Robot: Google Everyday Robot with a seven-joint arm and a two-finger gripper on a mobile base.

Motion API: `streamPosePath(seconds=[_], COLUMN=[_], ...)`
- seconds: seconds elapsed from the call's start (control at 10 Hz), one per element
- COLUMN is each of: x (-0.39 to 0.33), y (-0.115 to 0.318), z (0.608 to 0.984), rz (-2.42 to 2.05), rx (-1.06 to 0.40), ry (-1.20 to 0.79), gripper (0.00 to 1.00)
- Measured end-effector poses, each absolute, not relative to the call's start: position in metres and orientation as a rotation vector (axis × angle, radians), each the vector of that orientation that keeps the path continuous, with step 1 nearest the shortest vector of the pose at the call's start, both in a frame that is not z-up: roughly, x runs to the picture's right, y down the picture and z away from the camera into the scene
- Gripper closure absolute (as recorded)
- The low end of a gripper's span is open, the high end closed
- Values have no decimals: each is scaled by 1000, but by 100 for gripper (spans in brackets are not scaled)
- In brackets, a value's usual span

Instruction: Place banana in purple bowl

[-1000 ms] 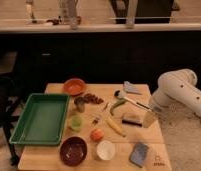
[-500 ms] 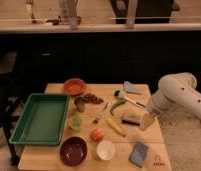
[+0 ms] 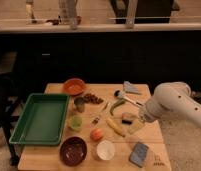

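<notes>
The small yellow banana (image 3: 115, 126) lies on the wooden table (image 3: 59, 160), right of centre, slanting down to the right. The dark purple bowl (image 3: 73, 150) sits at the front of the table, left of a white cup (image 3: 105, 149). My gripper (image 3: 135, 120) is at the end of the white arm (image 3: 176, 105) that comes in from the right. It hangs well above the table just right of the banana, by a dark sponge-like block (image 3: 128, 117).
A green tray (image 3: 40, 120) fills the table's left side. An orange bowl (image 3: 74, 86) stands at the back. A green pod (image 3: 116, 104), fork (image 3: 100, 116), green cup (image 3: 75, 123), orange fruit (image 3: 96, 134), metal can (image 3: 80, 104) and blue-grey sponge (image 3: 139, 153) lie around.
The arm has moved left and down toward the banana, bringing the gripper close beside it. The objects on the table have not moved.
</notes>
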State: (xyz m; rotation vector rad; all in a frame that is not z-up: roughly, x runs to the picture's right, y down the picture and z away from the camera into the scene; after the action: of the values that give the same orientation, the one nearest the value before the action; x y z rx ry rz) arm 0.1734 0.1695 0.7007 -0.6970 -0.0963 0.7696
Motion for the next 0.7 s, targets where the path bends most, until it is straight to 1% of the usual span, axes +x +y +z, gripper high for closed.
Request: streamPosePath(seconds=[0.4, 0.7], x=[147, 140], y=[198, 205], z=[727, 744], rz=[857, 901], rx=[-662, -652], ry=[-40, -3], gripper=[20, 20])
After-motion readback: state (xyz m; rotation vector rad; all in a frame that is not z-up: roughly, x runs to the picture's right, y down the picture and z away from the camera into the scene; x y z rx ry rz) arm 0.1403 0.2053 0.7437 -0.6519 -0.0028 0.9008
